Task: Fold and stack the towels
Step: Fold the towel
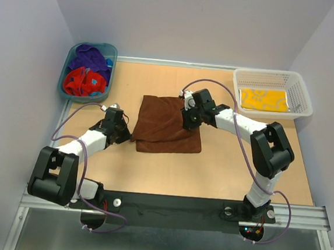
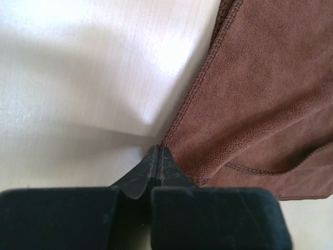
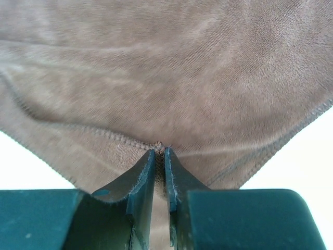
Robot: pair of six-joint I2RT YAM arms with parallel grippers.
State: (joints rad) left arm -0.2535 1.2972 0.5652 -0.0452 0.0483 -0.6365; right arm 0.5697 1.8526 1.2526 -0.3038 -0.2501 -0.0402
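Observation:
A plain brown towel (image 1: 166, 125) lies partly folded in the middle of the table. My right gripper (image 1: 186, 124) is over its right part and shut on a pinch of the brown cloth (image 3: 171, 78), with a hem bunched between the fingertips (image 3: 151, 162). My left gripper (image 1: 126, 134) is at the towel's left edge, jaws pressed together with no cloth seen between them. The brown towel's hem (image 2: 260, 104) touches the right finger there. A yellow patterned towel (image 1: 264, 99) lies folded in the white basket. Purple (image 1: 89, 58) and red (image 1: 84, 81) towels lie bunched in the teal tub.
The white mesh basket (image 1: 301, 90) stands at the back right. The teal plastic tub (image 1: 112, 53) stands at the back left. Grey walls close in the table on three sides. A black rail with the arm bases runs along the near edge (image 1: 171, 206).

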